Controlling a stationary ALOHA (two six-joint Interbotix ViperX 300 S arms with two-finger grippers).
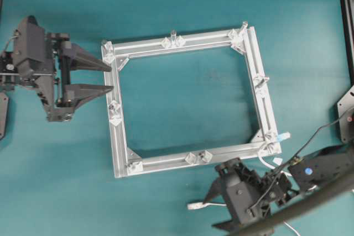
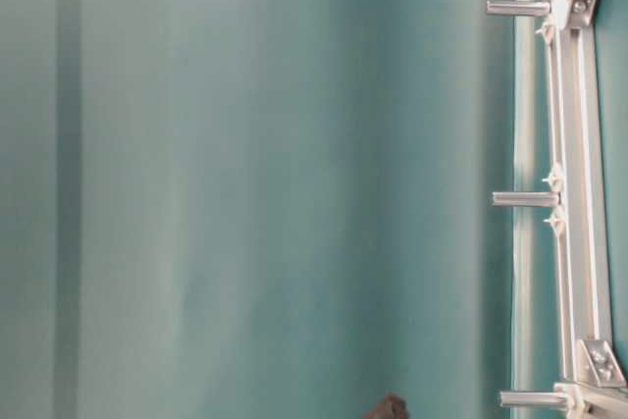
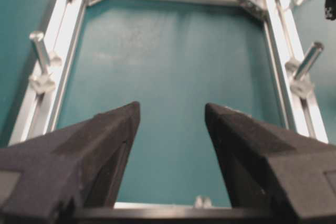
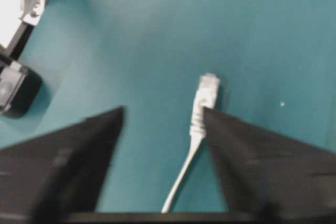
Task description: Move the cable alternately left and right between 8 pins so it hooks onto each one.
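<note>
We see a brushed aluminium frame (image 1: 188, 103), glinting metal pins (image 3: 41, 51), a matt teal tabletop (image 1: 188, 4), a smooth white plastic cable (image 4: 195, 129)

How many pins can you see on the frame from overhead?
8 pins: corners top-left, top-right, bottom-right, bottom-left; mid-rail top, right, bottom, left. The bottom-middle one is barely discernible.

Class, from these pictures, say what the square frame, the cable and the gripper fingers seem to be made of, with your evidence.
Frame: likely aluminium, silvery, grooved, dull sheen.
Cable: probably plastic-sheathed, matte white, with a moulded plug.
Left gripper's fingers: black, matte, grainy surface, perhaps printed plastic or foam-faced; hard to tell.
</note>
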